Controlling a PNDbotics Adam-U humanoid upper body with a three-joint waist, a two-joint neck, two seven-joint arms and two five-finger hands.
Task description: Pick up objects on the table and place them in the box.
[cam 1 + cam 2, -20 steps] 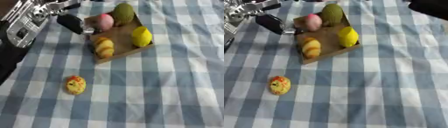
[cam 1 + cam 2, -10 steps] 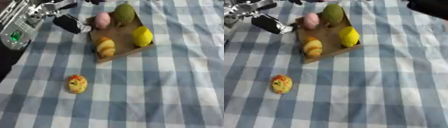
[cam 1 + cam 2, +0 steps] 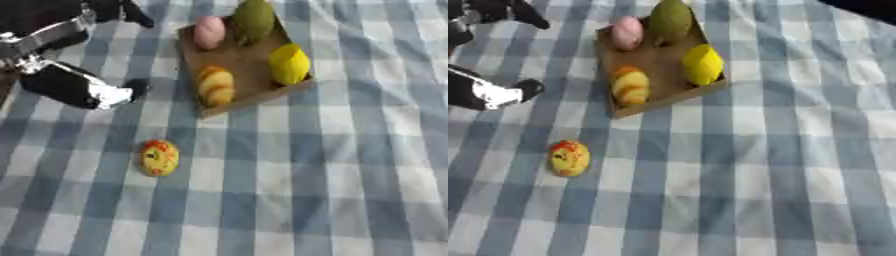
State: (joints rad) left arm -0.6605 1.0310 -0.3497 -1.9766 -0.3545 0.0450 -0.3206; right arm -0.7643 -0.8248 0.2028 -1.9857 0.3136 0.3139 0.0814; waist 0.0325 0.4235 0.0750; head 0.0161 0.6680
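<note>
left hand at the left edge, fingers' state unclear, yellow-red object on the checked cloth, apart from box

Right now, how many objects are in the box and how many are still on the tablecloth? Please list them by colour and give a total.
In the box:
Pink: 1
Green: 1
Yellow: 1
Orange and yellow: 1
On the tablecloth:
Yellow with red marks: 1
Total: 5
</note>
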